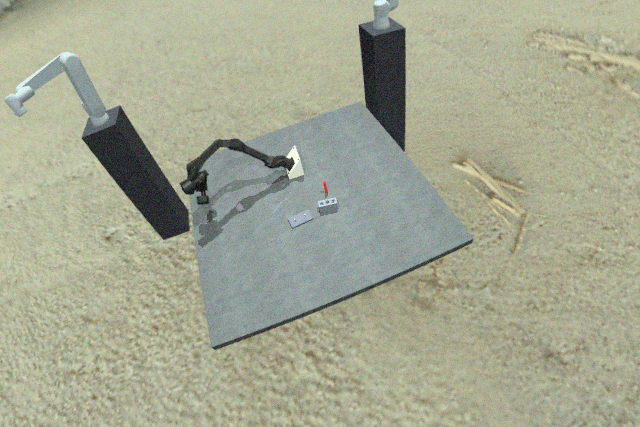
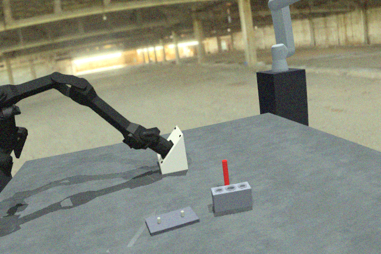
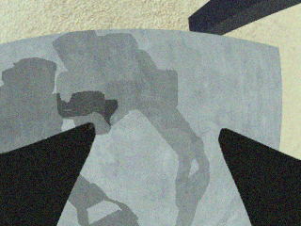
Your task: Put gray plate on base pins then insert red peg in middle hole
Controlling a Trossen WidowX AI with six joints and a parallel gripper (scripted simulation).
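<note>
My gripper is open and empty, hanging over the left edge region of the table, well away from the parts. The base is a flat slab with two pale upright pins, both uncovered. The gray plate is a thick block with three round holes in its top, standing on the table to the right of the base, apart from it. The red peg stands nearly upright behind the plate; its lower end is hidden in the exterior view. The wrist view shows none of these parts.
The white wedge mount carries my arm, behind and left of the peg. Two black pillars with pale arms stand beside the table. Arm shadows fall across the table's left part.
</note>
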